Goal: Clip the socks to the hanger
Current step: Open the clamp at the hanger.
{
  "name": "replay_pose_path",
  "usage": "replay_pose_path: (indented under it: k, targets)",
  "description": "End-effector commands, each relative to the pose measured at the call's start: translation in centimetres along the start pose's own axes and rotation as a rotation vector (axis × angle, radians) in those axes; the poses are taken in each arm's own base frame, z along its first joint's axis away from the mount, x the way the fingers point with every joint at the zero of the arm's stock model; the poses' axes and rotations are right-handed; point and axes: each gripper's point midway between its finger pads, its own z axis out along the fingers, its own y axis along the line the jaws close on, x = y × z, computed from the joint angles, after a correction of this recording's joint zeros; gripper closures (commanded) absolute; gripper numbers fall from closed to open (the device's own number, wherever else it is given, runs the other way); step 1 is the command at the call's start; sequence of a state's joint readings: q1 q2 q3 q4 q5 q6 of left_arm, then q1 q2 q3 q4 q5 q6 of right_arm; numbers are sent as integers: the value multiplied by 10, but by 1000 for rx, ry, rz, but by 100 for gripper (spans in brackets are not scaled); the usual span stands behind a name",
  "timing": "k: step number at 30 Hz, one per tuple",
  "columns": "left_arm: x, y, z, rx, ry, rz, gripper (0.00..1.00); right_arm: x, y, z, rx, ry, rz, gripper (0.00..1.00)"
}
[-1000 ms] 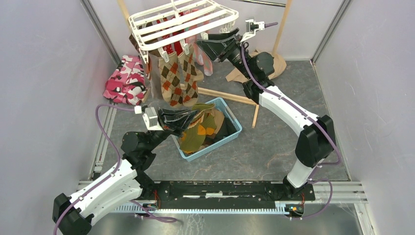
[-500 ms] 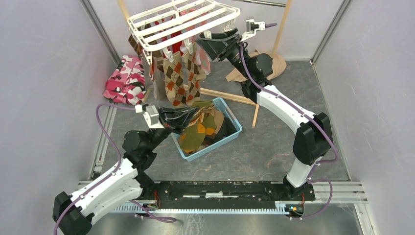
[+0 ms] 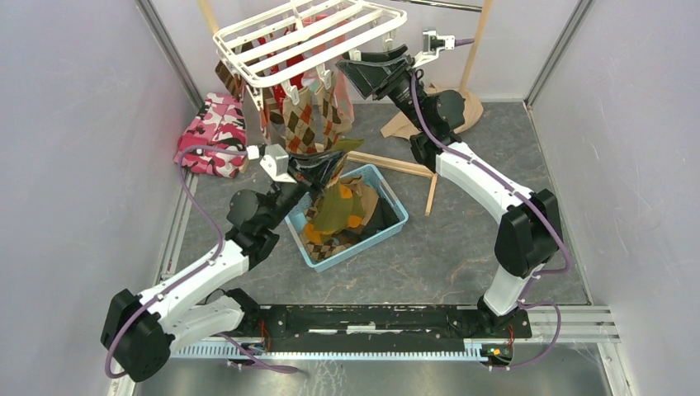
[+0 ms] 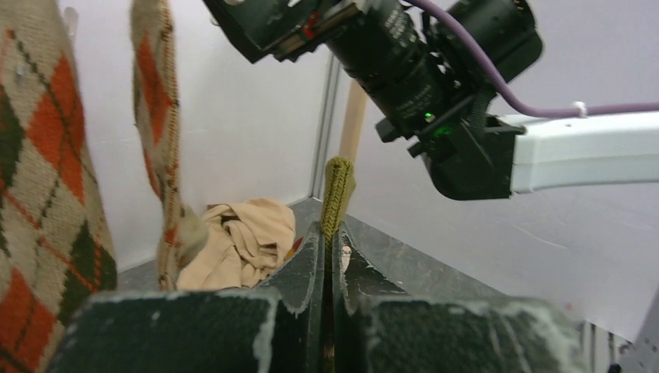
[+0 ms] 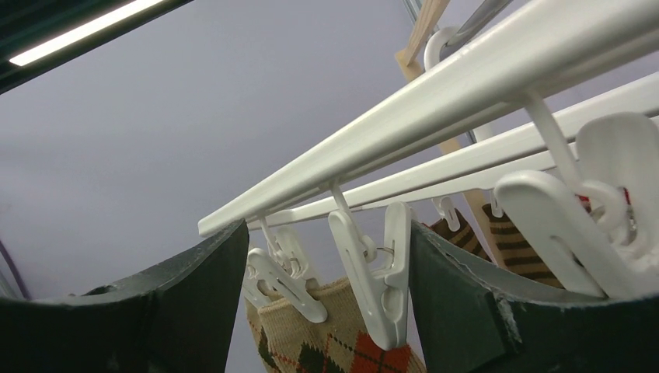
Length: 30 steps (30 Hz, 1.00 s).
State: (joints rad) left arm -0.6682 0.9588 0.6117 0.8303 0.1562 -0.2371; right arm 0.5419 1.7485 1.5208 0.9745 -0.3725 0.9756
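The left gripper (image 3: 333,158) is clamped on a green sock (image 3: 334,206), its fingers pressed together with the knit edge between them. The left wrist view shows this best: the sock's ribbed edge (image 4: 337,190) stands up out of the tight seam between the two pads of that gripper (image 4: 329,252). From above, the rest of the sock hangs down into the blue basket (image 3: 394,221), where more socks lie.

The right gripper (image 3: 369,73) stands with its fingers apart, up under the right end of the white hanger (image 3: 305,31). Only its wrist camera shows what lies between them: a white clip (image 5: 381,287) dangling from a hanger bar (image 5: 435,97), in the gap of the right gripper (image 5: 322,252). Whether a pad touches the clip cannot be told.

Argyle socks (image 3: 301,124) hang clipped from the hanger's front, just above the left gripper; the left wrist view has them close on its left (image 4: 47,163). A brown-striped sock (image 5: 513,245) shows under the hanger's left end.

The left arm reaches up and forward over the basket's left rim, forearm steeply raised. The right arm stretches far forward, then bends left towards the hanger. A beige cloth (image 3: 472,106) lies behind it, and a pink camouflage cloth (image 3: 210,132) lies far left.
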Motion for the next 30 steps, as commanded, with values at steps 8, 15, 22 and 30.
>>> replay_pose_path:
  k: [8,15,22,30]
  targets:
    - [-39,54,32,-203,-124,60,98,-30,16,-6,-45,-67,-24,23]
    - [-42,70,36,-256,-133,49,98,-36,15,-7,-47,-77,-17,23]
    - [-43,72,34,-260,-137,47,98,-36,15,-4,-71,-78,6,23]
    - [-46,76,31,-270,-145,45,98,-37,16,-2,-84,-80,20,25]
